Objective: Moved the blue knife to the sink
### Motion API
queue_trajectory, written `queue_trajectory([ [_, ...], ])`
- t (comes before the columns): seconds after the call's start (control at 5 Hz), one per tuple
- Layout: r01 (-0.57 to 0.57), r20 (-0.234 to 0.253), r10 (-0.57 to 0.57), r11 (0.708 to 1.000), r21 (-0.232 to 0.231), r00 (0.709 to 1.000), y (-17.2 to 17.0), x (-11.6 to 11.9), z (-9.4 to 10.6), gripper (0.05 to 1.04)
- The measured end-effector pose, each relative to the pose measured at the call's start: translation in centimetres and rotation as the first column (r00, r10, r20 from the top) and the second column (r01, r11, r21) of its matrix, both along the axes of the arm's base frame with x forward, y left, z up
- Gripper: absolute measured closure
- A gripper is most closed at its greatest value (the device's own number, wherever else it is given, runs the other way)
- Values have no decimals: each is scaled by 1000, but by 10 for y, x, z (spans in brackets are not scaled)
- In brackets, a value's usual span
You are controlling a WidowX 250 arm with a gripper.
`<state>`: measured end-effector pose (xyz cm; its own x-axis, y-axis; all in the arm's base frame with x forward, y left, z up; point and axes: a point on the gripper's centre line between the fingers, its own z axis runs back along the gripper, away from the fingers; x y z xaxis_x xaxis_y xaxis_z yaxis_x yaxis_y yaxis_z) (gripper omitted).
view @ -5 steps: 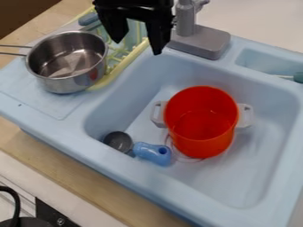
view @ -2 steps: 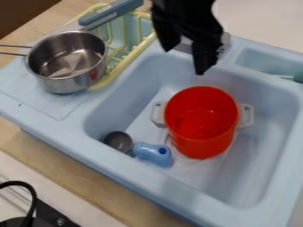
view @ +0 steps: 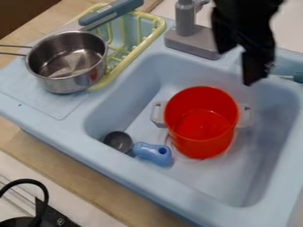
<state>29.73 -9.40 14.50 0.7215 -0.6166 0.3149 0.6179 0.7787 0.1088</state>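
Pale wood shows on the bench (view: 65,170) under a light blue toy sink (view: 118,170), with a dark brown patch at the upper left and a white surface behind; at the lower left, a black cord (view: 24,181) curves down over a white and black area in front. On the left ledge sits a steel pot (view: 65,82), upright, its wire handle pointing left; just behind it the blue knife (view: 112,11) lies slantwise over the far left part of a yellow rack (view: 127,62), outside the basin, its lower end near the pot's rim. Down in the basin's near left corner is a dark round scoop (view: 118,141), with a blue handle (view: 153,153) extending right from it; a grey faucet (view: 192,40) stands on the back rim. Right of the blue handle, a red pot (view: 204,137) with pale side handles stands upright in the basin; above the basin's back right part, in front of the back recess, hangs the black tool (view: 235,66), released, its two fingers apart and holding nothing.
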Motion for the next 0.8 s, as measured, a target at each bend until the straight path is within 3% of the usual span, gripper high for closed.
queue_trajectory([
  [0.4, 239, 68, -245, 968, 79, 967, -26, 17, -7, 85],
  [0.8, 324, 120, -328, 945, 50, 937, -37, 26, -2, 85],
])
